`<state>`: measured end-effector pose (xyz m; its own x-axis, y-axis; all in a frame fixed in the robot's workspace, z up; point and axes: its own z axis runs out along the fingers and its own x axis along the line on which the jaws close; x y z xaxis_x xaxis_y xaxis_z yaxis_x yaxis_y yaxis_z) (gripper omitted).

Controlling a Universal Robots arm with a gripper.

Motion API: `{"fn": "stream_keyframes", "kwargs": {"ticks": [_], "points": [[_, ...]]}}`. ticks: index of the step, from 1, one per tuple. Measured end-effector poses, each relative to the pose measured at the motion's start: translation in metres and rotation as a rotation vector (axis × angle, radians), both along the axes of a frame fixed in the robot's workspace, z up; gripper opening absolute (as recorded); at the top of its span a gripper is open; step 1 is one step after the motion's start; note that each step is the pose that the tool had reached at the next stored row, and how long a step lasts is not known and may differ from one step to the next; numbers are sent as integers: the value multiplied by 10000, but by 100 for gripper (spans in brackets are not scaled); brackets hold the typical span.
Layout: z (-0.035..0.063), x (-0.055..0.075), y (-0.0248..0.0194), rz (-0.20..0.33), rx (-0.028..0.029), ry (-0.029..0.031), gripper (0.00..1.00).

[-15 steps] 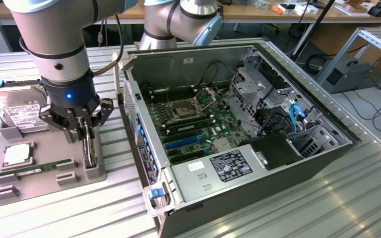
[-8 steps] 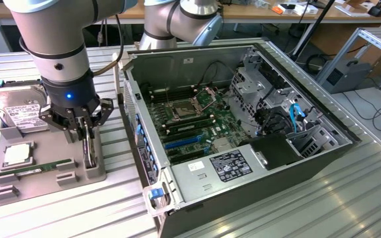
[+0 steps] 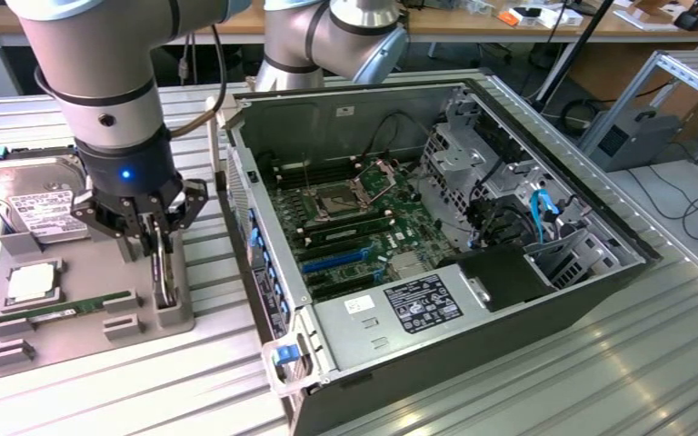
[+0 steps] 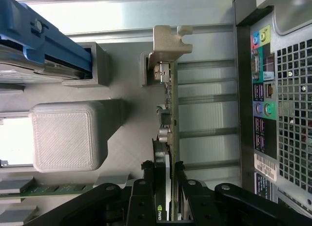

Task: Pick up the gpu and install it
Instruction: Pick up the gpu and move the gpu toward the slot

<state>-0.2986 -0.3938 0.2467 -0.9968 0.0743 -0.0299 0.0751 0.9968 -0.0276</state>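
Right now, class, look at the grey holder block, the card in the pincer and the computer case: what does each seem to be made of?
Grey holder block: probably 3D-printed plastic; matte, with fine layer lines.
gpu: circuit board, olive edge carrying small metal parts; its pale end bracket looks like metal.
Computer case: likely sheet steel; dull silver, folded edges.

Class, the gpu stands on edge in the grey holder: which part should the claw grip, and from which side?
Grip the gpu by its top long edge, coming straight down from above. It stands upright in the grey holder, so that edge is free, and its two flat faces give the claw parallel surfaces to pinch, as it does now.
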Motion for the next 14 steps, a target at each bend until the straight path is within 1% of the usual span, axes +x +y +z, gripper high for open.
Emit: {"fn": "stream_keyframes", "kwargs": {"ticks": [14], "points": [[42,0,0,0,-1,1,27]]}}
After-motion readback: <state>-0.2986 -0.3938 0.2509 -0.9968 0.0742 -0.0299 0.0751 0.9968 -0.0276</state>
